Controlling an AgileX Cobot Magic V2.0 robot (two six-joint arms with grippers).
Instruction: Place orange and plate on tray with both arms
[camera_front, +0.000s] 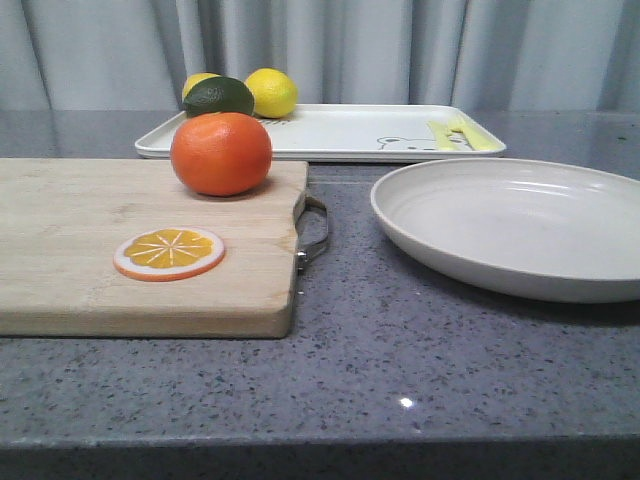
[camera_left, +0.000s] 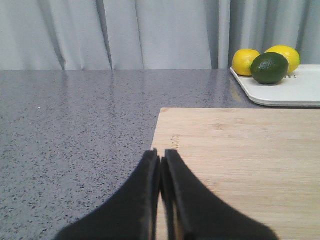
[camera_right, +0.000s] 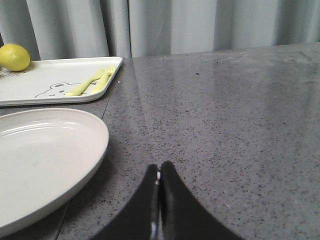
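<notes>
Starting at the left gripper (camera_left: 160, 172): its two black fingers are pressed together with nothing between them, just a hairline seam. It sits low over the near left corner of the wooden cutting board (camera_left: 240, 160), fingertips right at the board's edge where wood meets the grey speckled counter (camera_left: 75, 130). Ahead of it and off to its right, well apart, is the corner of the tray (camera_left: 285, 92) with two lemons (camera_left: 245, 62) and a dark green lime (camera_left: 270, 68) bunched together on it. The orange doesn't show in the left wrist view at all.

The right gripper (camera_right: 159, 177) is the same story, fingers closed tight on nothing, hovering over bare counter. Just beside it on its left is the plate (camera_right: 45, 165), rim close to the fingertips but not touching. Further ahead and left of the gripper is the tray again, with the bear drawing (camera_right: 54, 90) and the yellow fork marks (camera_right: 95, 81) facing this way, and one lemon at the far corner.

From the front view neither gripper is visible. The orange (camera_front: 221, 153) sits on the far end of the cutting board, near its edge on the handle side, with the tray right behind it. A flat orange slice (camera_front: 169, 252) lies nearer on the board. The metal handle (camera_front: 314, 232) sticks out of the board toward the plate, which rests on the counter to the right, in front of the tray and apart from it.
</notes>
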